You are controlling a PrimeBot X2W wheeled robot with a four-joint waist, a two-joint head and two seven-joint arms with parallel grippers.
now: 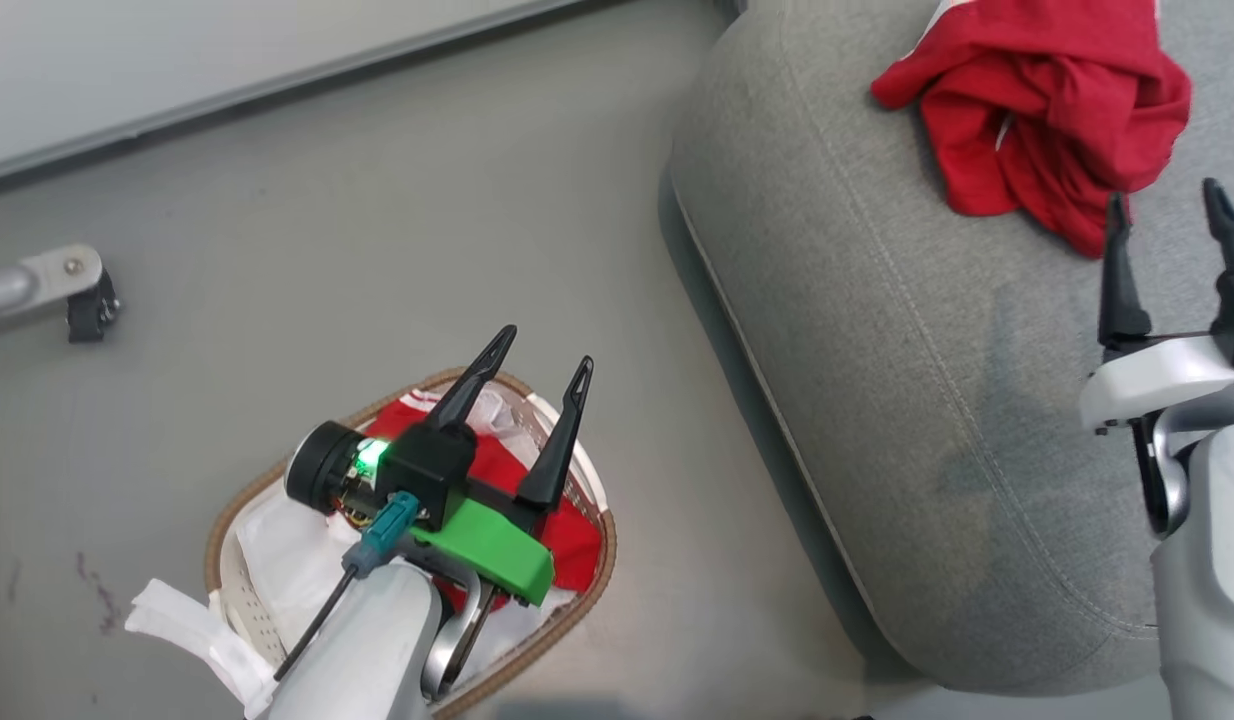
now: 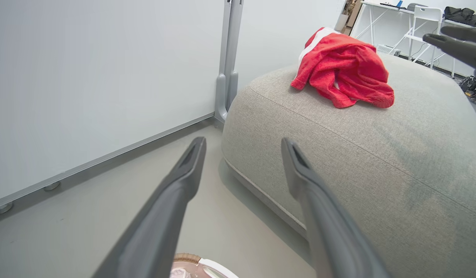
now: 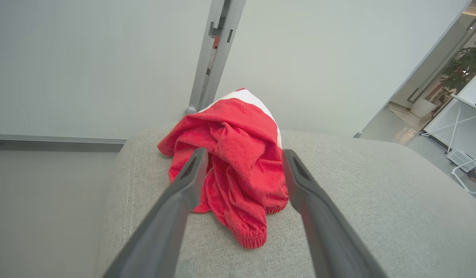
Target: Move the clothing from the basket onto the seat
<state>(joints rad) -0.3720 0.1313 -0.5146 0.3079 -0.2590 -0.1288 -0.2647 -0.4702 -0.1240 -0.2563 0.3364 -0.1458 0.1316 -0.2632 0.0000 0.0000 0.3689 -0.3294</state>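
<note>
A crumpled red garment of the clothing (image 1: 1047,110) with a white panel lies on the grey seat (image 1: 877,350) near its far end. My right gripper (image 1: 1165,195) hovers open just short of it, and the right wrist view shows the garment (image 3: 230,127) lying loose on the seat (image 3: 377,200) beyond the spread fingers of the right gripper (image 3: 244,152). More red clothing (image 1: 577,540) lies in the basket (image 1: 217,530) on the floor. My left gripper (image 1: 545,347) stands open above the basket, holding nothing. The left wrist view looks past the left gripper (image 2: 242,143) at the seat (image 2: 377,154) and the garment (image 2: 342,69).
The basket stands on grey floor left of the seat, with white liner fabric (image 1: 177,620) hanging over its near rim. A white wall panel (image 1: 177,60) with a grey base runs behind. A metal leg with a caster (image 1: 72,290) sits at far left. A white table and chair (image 2: 423,19) stand beyond the seat.
</note>
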